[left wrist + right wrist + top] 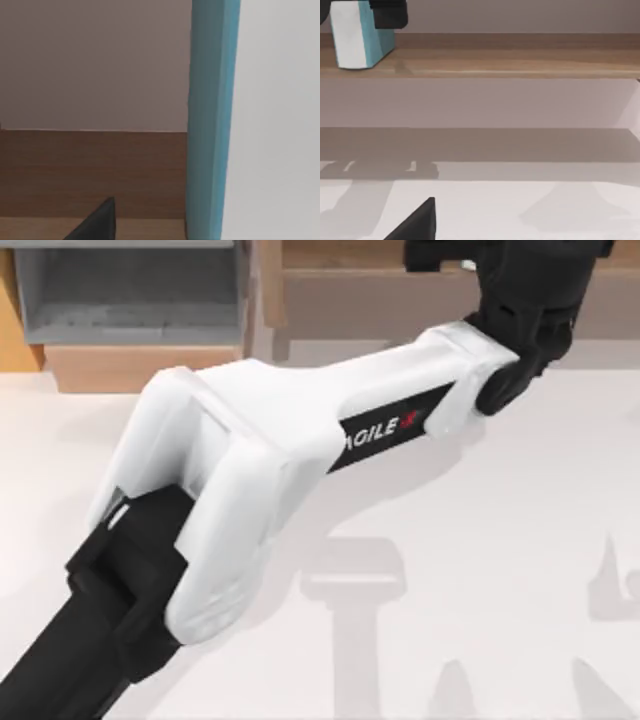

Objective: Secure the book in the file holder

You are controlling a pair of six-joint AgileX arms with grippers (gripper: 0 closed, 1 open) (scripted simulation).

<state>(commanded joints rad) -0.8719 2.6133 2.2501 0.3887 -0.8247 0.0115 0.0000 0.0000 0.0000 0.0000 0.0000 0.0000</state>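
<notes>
Risk here lies in the carry: my left arm reaches across the top view toward the upper right, where its gripper sits over the long brown wooden shelf, well apart from the file holder at the upper left of the frame. The book stands on that shelf in the upper left of the right wrist view, with a dark gripper part touching its top; whether my fingers are clamped on it I cannot tell. A loose or off-centre grasp could let the thin book tilt or slip on the swing across, and a tilted book could catch the holder's wooden front lip. The holder's grey compartment looks bare inside (only its lower portion is visible). My right arm is parked, facing the shelf.
</notes>
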